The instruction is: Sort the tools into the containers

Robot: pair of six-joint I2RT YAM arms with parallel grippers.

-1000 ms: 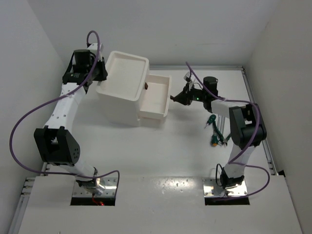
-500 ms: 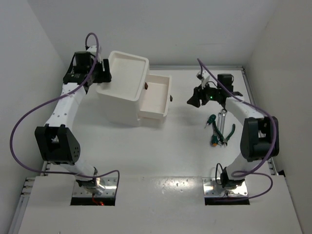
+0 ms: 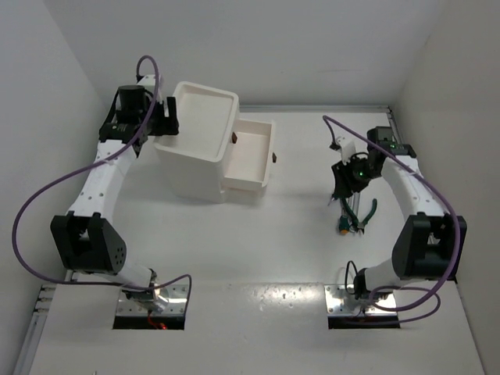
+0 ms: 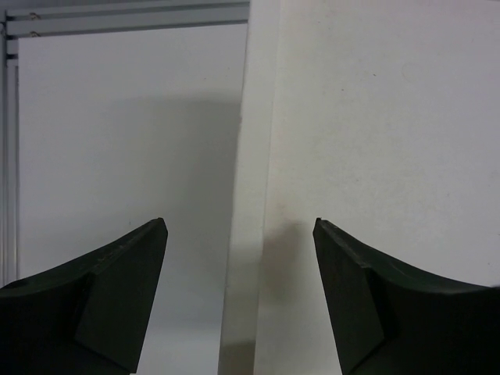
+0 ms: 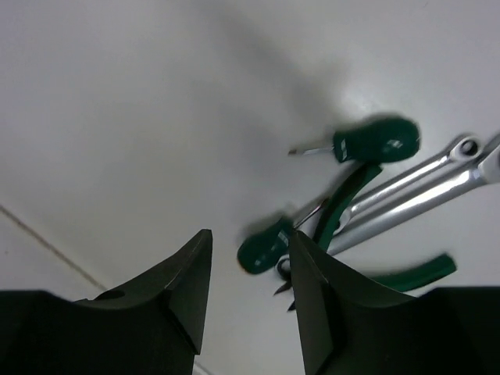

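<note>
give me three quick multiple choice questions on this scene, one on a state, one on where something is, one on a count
1. The drawer unit has:
A. a drawer pulled out to the right
B. everything pushed shut
C. tipped onto its side

2. The tools lie:
A. inside that drawer
B. on the unit's tray top
C. on the table, right of the unit

3. How many silver wrenches show in the right wrist view?
A. one
B. two
C. four

Answers:
1. A, since the top view shows the drawer jutting out from the upright unit's right side.
2. C, since the tools sit in a small cluster on the bare table surface, apart from the unit.
3. B, since two slim silver shafts lie side by side next to the green handles.
</note>
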